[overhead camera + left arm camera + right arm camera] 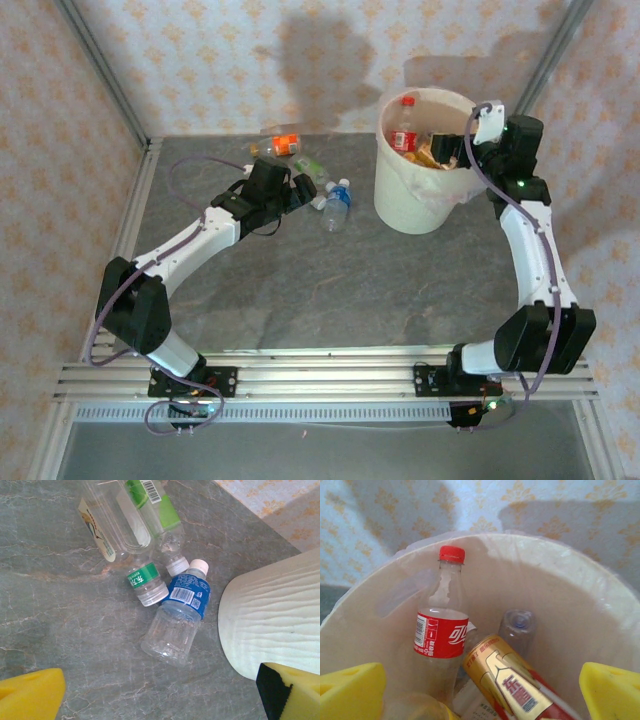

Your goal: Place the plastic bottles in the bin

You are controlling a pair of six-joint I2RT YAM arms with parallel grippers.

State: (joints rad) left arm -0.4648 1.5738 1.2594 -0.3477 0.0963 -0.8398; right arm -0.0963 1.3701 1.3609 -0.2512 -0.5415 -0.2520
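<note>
My left end effector (pixel 160 700) hangs spread wide and empty above the worktop (pixel 60 630), a blue-labelled bottle (pixel 177 617) lying just ahead beside the bin (pixel 270 625), while my right end effector (pixel 480 695), likewise spread, hovers over the red-labelled bottle (pixel 441 635) inside that bin.

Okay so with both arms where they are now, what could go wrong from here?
1. The blue-label bottle lies close against the green-label bottle below the open left fingers; closing may send one rolling instead of gripping it.
2. In the bin, the red-label bottle stands nearly to the rim, so a dropped bottle might bounce off it and out.
</note>
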